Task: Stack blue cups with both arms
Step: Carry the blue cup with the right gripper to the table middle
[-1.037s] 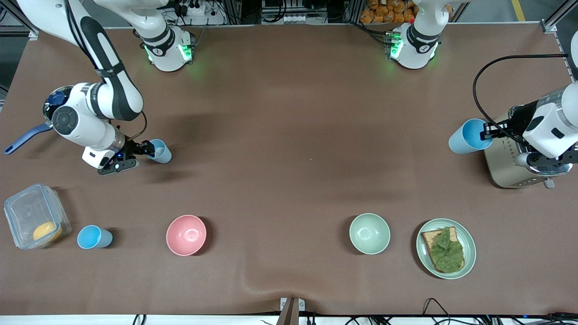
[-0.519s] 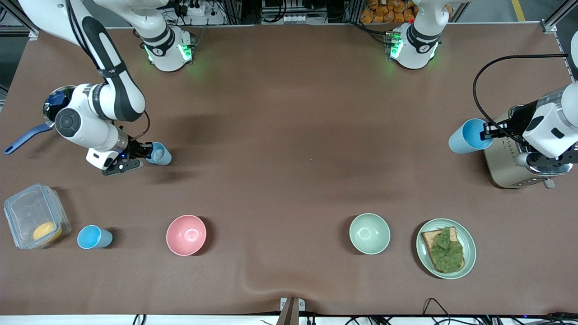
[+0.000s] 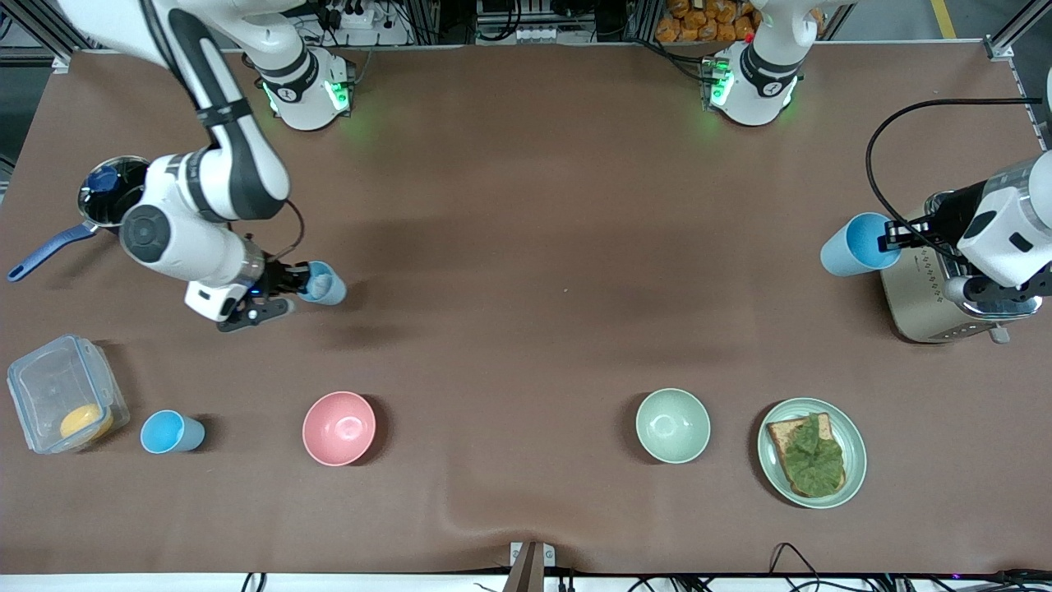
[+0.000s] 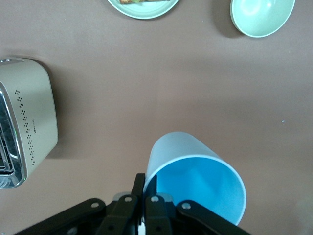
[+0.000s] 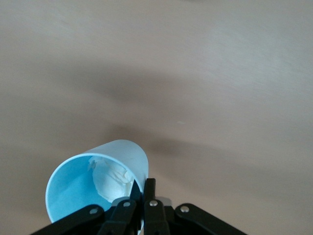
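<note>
Left gripper (image 3: 889, 241): fingers pinched together on the rim of a blue cup (image 3: 851, 244), one finger inside, one outside, seen clearly in the left wrist view (image 4: 145, 192). Holds that cup (image 4: 194, 177) tilted, bright blue mouth showing, up over the brown table (image 3: 526, 205) just beside the toaster (image 3: 929, 296) at the left arm's end.

Right gripper (image 3: 289, 282): likewise closed tight on the wall of a paler cup (image 3: 322, 284), fingers (image 5: 148, 188) nipping its rim. Carries this cup (image 5: 96, 182) over bare table toward the middle, with something whitish and crumpled (image 5: 110, 177) lying inside it.

Third cup (image 3: 170, 432) standing alone on the table, untouched, between the clear lidded container (image 3: 62, 395) and the pink bowl (image 3: 339, 427), nearer to the front camera than the right gripper.

Farther along the same row: pale-green bowl (image 3: 672, 425), then a green plate (image 3: 772, 460) bearing toast with a leaf on top.
</note>
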Tool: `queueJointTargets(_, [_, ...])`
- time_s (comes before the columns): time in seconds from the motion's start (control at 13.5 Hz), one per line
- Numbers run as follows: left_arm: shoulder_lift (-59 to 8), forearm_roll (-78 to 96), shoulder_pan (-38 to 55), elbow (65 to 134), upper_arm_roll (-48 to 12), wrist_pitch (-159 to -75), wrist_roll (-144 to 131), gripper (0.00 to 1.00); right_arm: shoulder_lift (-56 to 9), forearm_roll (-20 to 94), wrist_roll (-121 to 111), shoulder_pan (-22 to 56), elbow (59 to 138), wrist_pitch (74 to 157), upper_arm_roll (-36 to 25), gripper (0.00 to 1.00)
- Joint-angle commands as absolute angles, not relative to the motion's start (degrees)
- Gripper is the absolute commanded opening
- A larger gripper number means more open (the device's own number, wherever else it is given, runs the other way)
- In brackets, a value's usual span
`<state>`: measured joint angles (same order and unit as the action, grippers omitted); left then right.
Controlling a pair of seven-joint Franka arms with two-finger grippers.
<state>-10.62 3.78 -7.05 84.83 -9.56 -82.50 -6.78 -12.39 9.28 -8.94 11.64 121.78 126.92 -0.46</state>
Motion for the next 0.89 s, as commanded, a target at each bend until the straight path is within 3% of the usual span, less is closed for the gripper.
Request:
queueJointTargets(0.0, [-10.55, 3.86, -7.12, 84.11, -10.46, -81.21, -6.33, 0.0, -12.57, 10.37, 1.55, 19.75, 119.8, 126.38, -0.79, 0.0])
queueJointTargets(0.22, [-10.55, 4.92, -7.29, 84.2, -10.46, -81.04, -6.33, 0.0, -13.61, 14.58, 12.53, 28.09, 117.87, 127.78, -0.97, 0.0])
queueJointTargets(0.52, [-10.63, 5.19, -6.77, 84.11, -10.89, -81.04, -6.24, 0.0, -19.84, 14.68, 30.54, 38.82, 114.62, 136.04, -0.97, 0.0])
queueJointTargets(0.81, [-10.63, 5.27, -7.03, 84.11, -11.69, -81.04, -6.33, 0.0, -26.35, 14.68, 40.41, 44.81, 111.97, 143.67, -0.97, 0.0])
